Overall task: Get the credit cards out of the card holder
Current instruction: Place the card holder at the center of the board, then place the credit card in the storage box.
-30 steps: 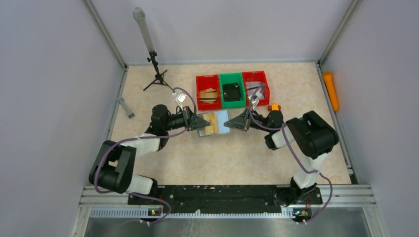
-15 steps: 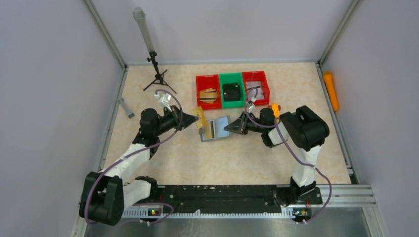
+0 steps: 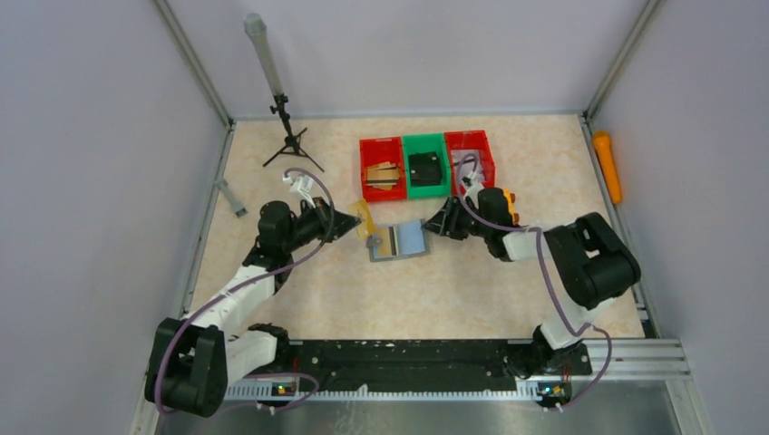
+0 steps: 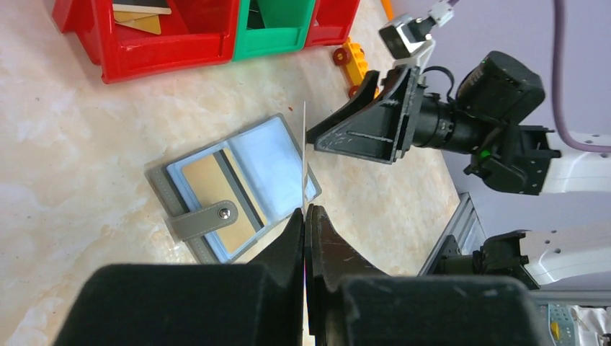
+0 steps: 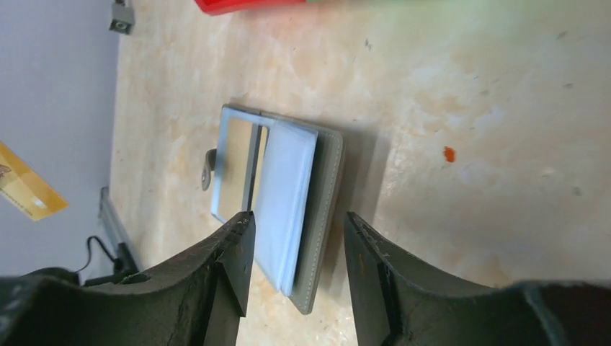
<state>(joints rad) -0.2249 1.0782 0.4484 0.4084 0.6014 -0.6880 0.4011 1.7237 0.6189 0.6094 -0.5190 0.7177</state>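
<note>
Our left gripper (image 4: pixel 305 213) is clenched on one of the credit cards (image 3: pixel 364 220) and holds it lifted just left of the card holder (image 3: pixel 399 241), clear of its pocket. Our right gripper (image 5: pixel 298 225) has its jaws apart and grasps nothing. It sits at the holder's right edge, placed, we judge, where it could pin the cover while a card is drawn. The holder lies open on the tabletop (image 3: pixel 472 281), with another gold card (image 4: pixel 213 193) in its pocket. The left wrist view shows the held card only edge-on, as a thin line. The right wrist view shows its gold face but not the gripper holding it. The top view shows both grippers flanking the holder.
</note>
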